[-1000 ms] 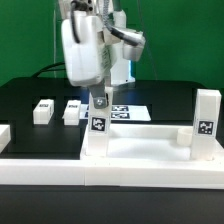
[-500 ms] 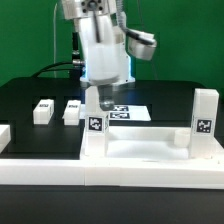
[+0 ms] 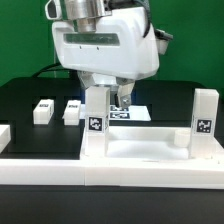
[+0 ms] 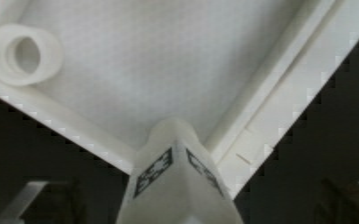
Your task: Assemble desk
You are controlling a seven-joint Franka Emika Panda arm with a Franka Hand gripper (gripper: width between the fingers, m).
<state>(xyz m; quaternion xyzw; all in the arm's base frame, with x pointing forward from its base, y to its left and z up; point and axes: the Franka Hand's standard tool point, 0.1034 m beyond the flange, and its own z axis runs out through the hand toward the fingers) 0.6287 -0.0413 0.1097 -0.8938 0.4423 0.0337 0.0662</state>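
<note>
The desk top lies at the front with its recessed face up. One white leg stands on its near corner at the exterior view's left and another leg stands at the right. My gripper hangs over the left leg with a finger on each side of its top and a gap to the post. In the wrist view the leg rises corner-on between the fingers, above the desk top and a round hole. The gripper looks open.
Two loose white legs lie on the black table at the exterior view's left. The marker board lies behind the gripper. Long low white border bars run along the front.
The hand has turned about an eighth of a turn above the left leg, from side-on towards face-on. The leg and desk top stay where they were.
</note>
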